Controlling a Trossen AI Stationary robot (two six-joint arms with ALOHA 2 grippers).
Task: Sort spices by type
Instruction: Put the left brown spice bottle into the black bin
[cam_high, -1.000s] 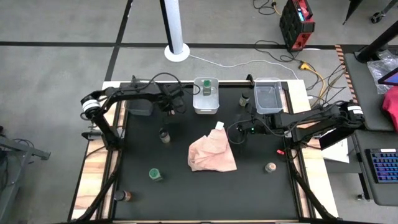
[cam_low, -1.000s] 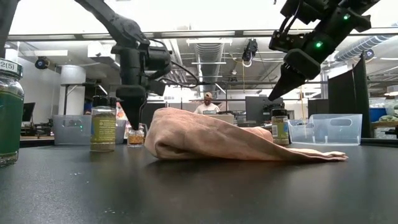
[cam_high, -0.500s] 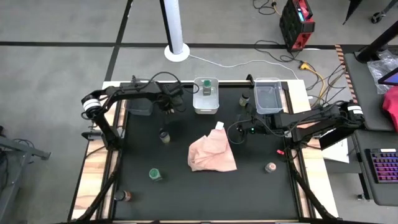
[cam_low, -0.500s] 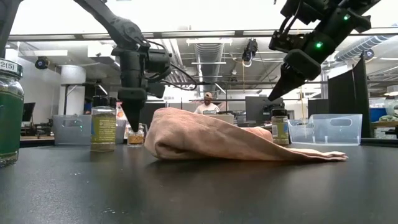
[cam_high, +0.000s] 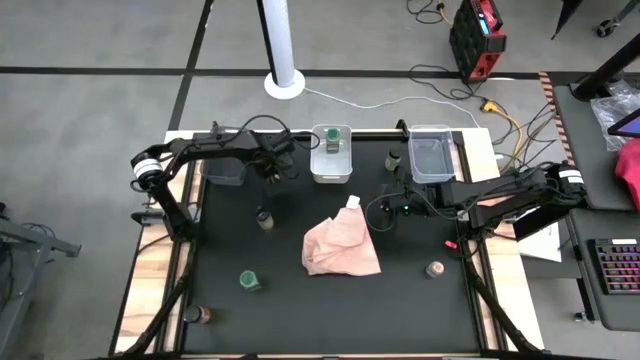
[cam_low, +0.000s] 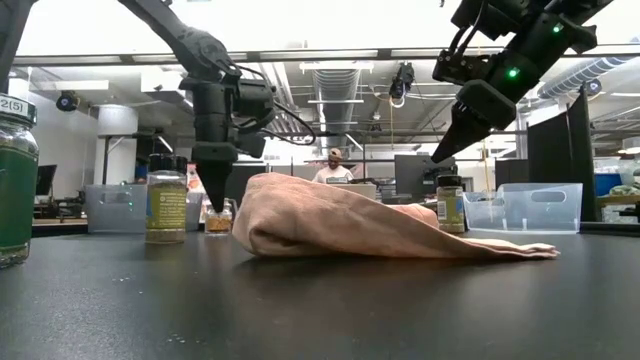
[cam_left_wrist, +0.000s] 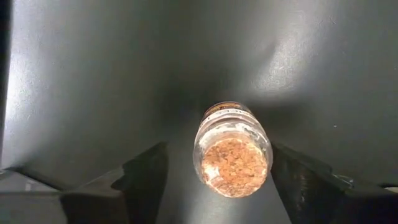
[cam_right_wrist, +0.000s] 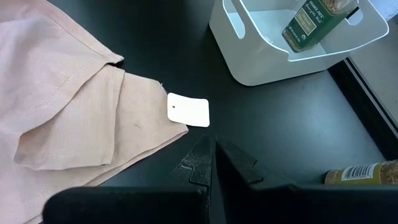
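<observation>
Glass spice jar (cam_left_wrist: 233, 149), orange flakes inside, stands on mat at 10 o'clock from pink cloth (cam_high: 342, 247). Left gripper (cam_left_wrist: 217, 180) poised above, fingers apart, straddling. Light, rigid, slick, breakable; grip mid-body.

The black table top (cam_high: 330, 300) is carrying a crumpled pink cloth (cam_high: 340, 247) at centre, two clear plastic bins (cam_high: 332, 171) and an opaque white one along its far edge, and small cylindrical spice jars (cam_high: 249, 281) standing scattered around them.
</observation>
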